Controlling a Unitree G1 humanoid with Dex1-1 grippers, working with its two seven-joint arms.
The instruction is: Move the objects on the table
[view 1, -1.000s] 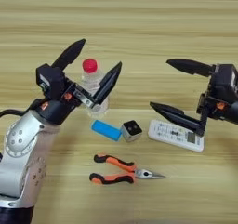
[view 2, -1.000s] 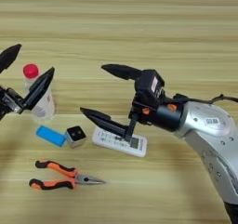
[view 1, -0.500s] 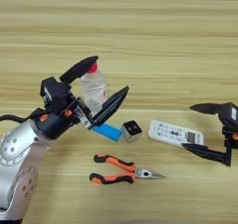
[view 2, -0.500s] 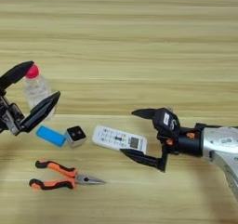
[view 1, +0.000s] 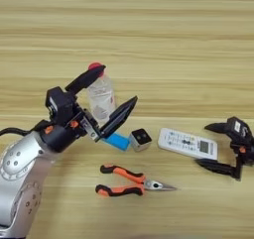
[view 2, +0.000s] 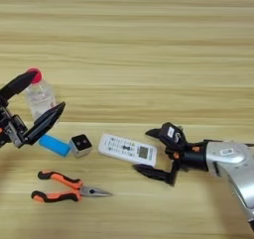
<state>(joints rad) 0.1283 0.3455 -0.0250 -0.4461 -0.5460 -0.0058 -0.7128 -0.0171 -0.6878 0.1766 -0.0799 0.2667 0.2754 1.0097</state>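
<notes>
A clear plastic bottle [view 1: 100, 98] with a red cap stands left of centre on the table [view 1: 173, 44]. My left gripper [view 1: 118, 85] is open, one finger by the cap and the other low at the bottle's right side; contact is unclear. A flat blue block [view 1: 118, 141] and a small black cube [view 1: 140, 139] lie side by side just below the bottle. Orange-and-black pliers [view 1: 124, 179] lie nearer me. A white remote control [view 2: 124, 149] rests to the right. My right gripper [view 2: 143, 150] is open, its fingers either side of the remote's right end.
My left forearm [view 1: 25, 163] fills the lower left corner and the right forearm [view 2: 228, 158] comes in from the lower right. Bare wood stretches across the far half of the table.
The right gripper dropped from above the remote and shifted right to the remote's right end. The left gripper's fingers have come down a little by the bottle.
</notes>
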